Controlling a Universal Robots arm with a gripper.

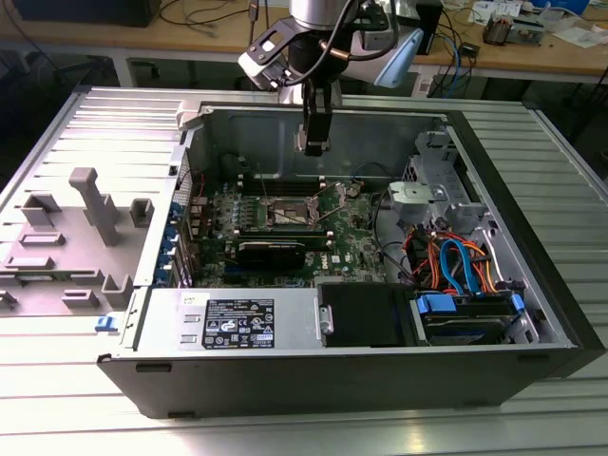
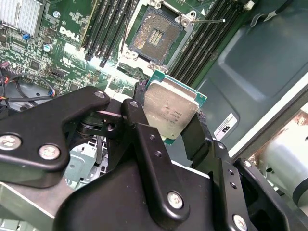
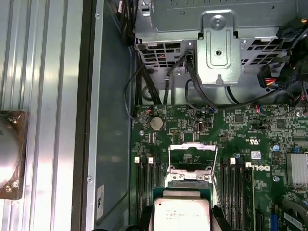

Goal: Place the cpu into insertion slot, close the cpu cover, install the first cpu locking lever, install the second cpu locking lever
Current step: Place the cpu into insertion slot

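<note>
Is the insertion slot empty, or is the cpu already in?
Empty: the insertion slot shows bare contacts, and the gripper holds the cpu clear of it.

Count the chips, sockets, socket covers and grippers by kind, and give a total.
chip: 1, held in the gripper
socket: 1, empty
cover: 1, raised open
gripper: 1
Total: 4
</note>
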